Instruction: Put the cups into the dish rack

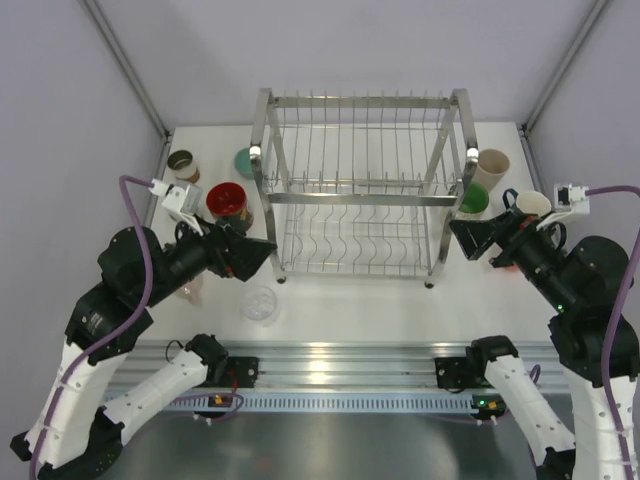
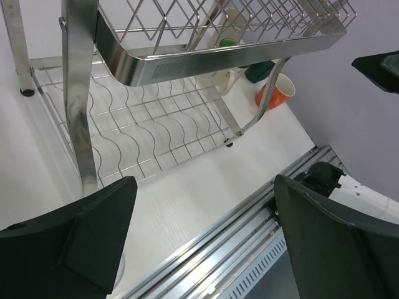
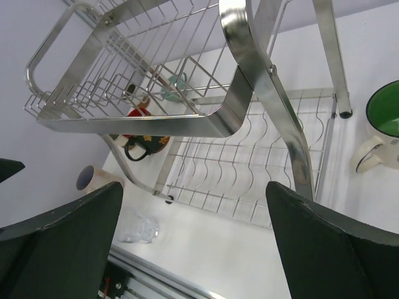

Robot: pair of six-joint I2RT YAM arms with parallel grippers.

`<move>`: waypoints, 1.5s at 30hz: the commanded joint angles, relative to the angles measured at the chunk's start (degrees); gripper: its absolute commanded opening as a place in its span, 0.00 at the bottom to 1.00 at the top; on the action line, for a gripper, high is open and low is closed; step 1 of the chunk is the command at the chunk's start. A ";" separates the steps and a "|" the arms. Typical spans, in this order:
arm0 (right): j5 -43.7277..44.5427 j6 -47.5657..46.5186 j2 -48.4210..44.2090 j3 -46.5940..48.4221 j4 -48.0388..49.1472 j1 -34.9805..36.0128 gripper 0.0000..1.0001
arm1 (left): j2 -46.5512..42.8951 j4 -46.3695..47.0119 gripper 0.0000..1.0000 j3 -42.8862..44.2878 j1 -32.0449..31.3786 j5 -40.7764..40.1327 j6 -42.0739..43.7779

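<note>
Spread black fingers fill the lower corners of both wrist views, and nothing is held between them. High above the counter [image 1: 340,310] the left fingers [image 1: 250,255] are poised just off the near left post of the dish rack [image 1: 360,199], and the right fingers [image 1: 472,238] just off its near right post. Both are aimed inward at the rack and are apart from every cup.

No cup is seen on either wire tier, so the loading is judged not yet begun. The cups are set in two groups flanking the rack, presumably so that each arm can be given its own side.

On the left, a dark patterned mug [image 1: 228,203], red at the mouth, is stood just behind the left fingers. A brown paper cup [image 1: 183,164] and a teal cup [image 1: 244,162] are placed farther back, and a clear glass [image 1: 260,303] is set in front of the rack, near those fingers.

On the right, a green cup [image 1: 472,198] is stood close beside the right post, just behind the right fingers. A tall beige cup [image 1: 490,165] is seen beyond it, and a pale-rimmed mug [image 1: 530,205] beside the right wrist.

The wide spread is judged suited to a mug's body. For a first pick, the patterned mug and the green cup are closest, though each wrist would have to be turned away from the rack.
</note>
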 commanded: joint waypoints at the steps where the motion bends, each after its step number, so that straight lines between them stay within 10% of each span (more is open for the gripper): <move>1: 3.10 -1.12 -1.32 0.44 0.41 0.28 0.99 | -0.74 3.42 0.97 -0.40 -0.13 -1.19 0.42; 31: 22.00 -0.94 -1.95 -4.56 -1.28 0.46 0.99 | 0.92 -6.68 0.89 -12.27 -0.13 -24.66 -10.74; 45: 42.57 -4.55 10.35 -0.97 10.51 -0.42 0.70 | -1.35 -5.82 0.89 -4.21 -0.13 -36.88 -13.21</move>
